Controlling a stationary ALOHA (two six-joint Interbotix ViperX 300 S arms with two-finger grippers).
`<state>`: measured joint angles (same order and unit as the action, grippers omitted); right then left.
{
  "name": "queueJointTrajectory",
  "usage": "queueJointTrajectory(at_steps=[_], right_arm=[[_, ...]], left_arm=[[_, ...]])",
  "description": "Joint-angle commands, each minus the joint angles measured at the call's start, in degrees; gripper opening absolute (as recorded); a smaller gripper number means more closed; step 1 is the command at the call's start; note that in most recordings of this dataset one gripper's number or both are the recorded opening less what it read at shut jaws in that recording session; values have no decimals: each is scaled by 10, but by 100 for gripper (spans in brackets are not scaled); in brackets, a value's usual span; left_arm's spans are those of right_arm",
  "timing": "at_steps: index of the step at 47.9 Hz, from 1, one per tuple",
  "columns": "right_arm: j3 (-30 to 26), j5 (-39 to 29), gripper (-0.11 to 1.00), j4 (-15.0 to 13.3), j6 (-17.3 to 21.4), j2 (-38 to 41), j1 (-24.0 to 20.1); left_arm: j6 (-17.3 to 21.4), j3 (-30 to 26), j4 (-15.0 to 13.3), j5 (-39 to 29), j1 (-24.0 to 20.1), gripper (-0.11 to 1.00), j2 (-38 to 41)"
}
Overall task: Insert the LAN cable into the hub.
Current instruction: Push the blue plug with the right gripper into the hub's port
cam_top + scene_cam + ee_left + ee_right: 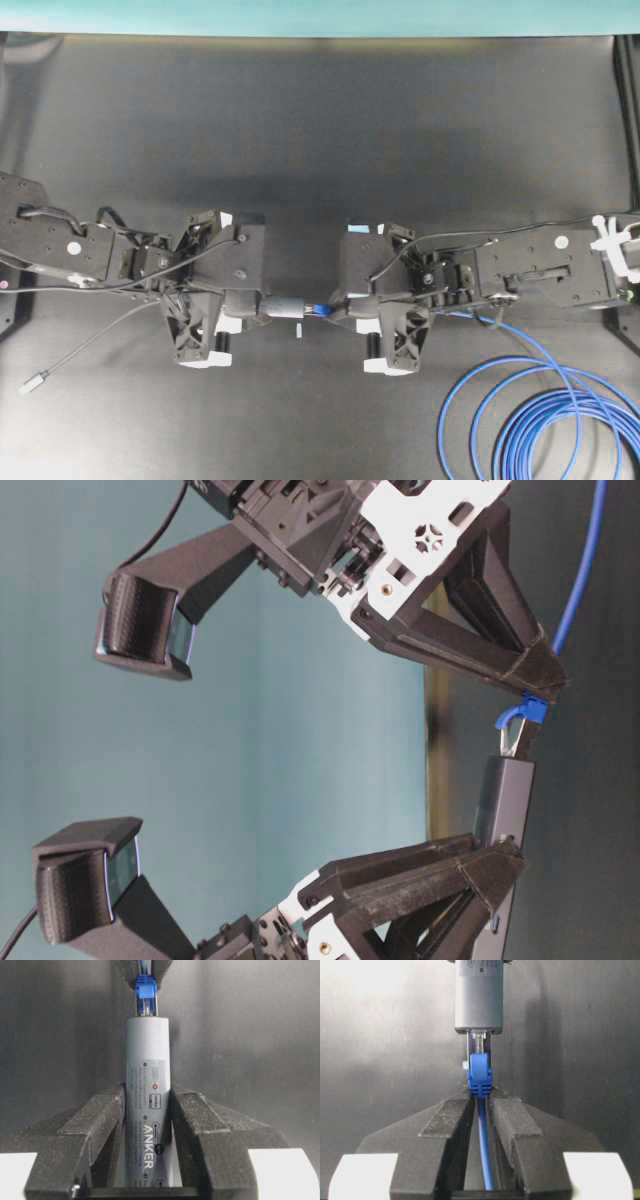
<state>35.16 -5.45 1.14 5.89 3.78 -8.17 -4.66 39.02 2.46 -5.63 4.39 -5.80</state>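
My left gripper (262,310) is shut on the hub (283,307), a grey bar that sticks out past the fingers in the left wrist view (147,1060). My right gripper (345,308) is shut on the LAN cable just behind its blue-booted plug (479,1077). The clear plug tip sits at the hub's end port (479,1035), partly inside, with most of it showing. In the table-level view the plug (525,715) meets the hub (503,800) at a slight tilt, above the table. The cable's coils (540,410) lie at the front right.
The hub's thin grey cord runs left and ends in a small silver plug (35,380) on the black table. A tiny white scrap (299,329) lies just below the hub. A white part (612,240) sits at the right edge.
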Motion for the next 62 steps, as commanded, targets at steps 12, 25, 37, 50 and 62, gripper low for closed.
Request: queueJointTrajectory(at_steps=[12, 25, 37, 50, 62], right_arm=[[-21, -6, 9, -4, -4, 4, 1], [-23, -3, 9, -4, -4, 4, 2], [-36, 7, 9, -4, -4, 11, 5], [-41, 14, 9, -4, -4, 15, 6], [-42, 25, 9, -4, -4, 16, 7]], left_arm=[[24, -47, 2, -34, -2, 28, 17], [24, -57, 2, -31, -5, 28, 26], [21, -61, 2, -1, -5, 28, 33], [21, -64, 2, 1, -5, 28, 44], [22, -70, 2, 9, -5, 28, 50]])
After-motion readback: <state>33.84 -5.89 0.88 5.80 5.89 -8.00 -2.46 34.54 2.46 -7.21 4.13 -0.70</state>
